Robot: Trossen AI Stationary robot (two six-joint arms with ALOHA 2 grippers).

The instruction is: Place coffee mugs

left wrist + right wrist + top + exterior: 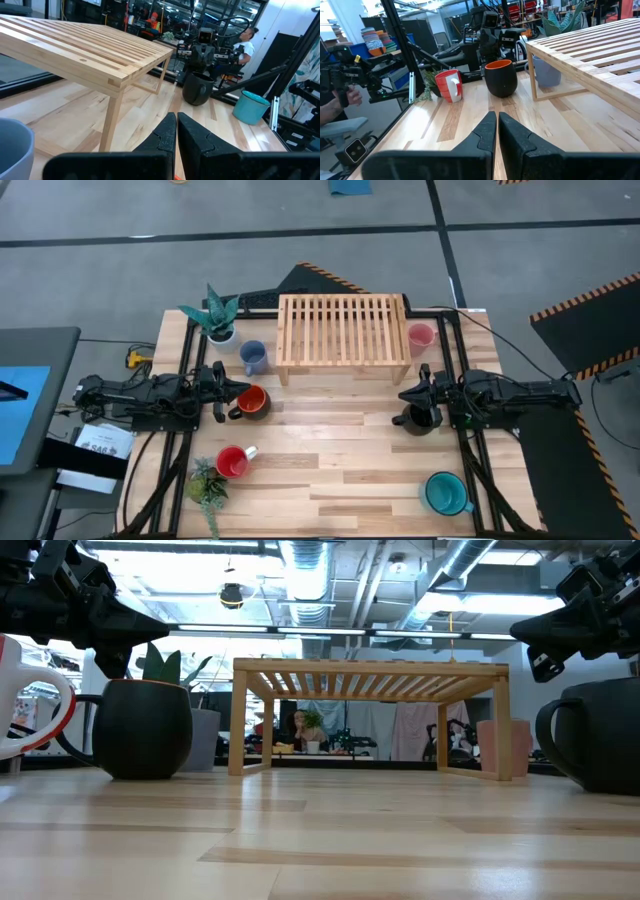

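On the bench (340,480), six mugs, all upright, all resting on the wood, none lifted.

Against the back edge, in the middle: a slatted wooden rack (343,330), nothing on top of it.

Just off the rack's left end: pale blue mug (253,358). Just off its right end: pink mug (421,337).

Near the left edge, about halfway down: orange mug (252,402), dark outside and orange inside. Directly above its left side: left gripper (232,392), pincer pressed tight, fingers (165,137) flat against each other, holding nothing. Seen from table height, clear of the mug's rim, not touching.

Near the right edge, opposite the orange one: black mug (418,418), handle turned toward the left. Above its back rim: right gripper (405,394), pincer narrow, only a thin slit between the fingers (512,137), nothing gripped. Seen from table height, raised above the mug (600,735) with a gap under it.

Toward the front left corner: red mug (233,462), white handle pointing right, with a small leafy plant (207,483) just beside it on the corner side.

Near the front right corner: teal mug (443,493), well apart from the others.

At the back left corner: a spiky green plant (217,315) in a white pot, close behind the pale blue mug.

Beyond the bench, past the rack's legs in the level view: a seated person (297,728), far off.
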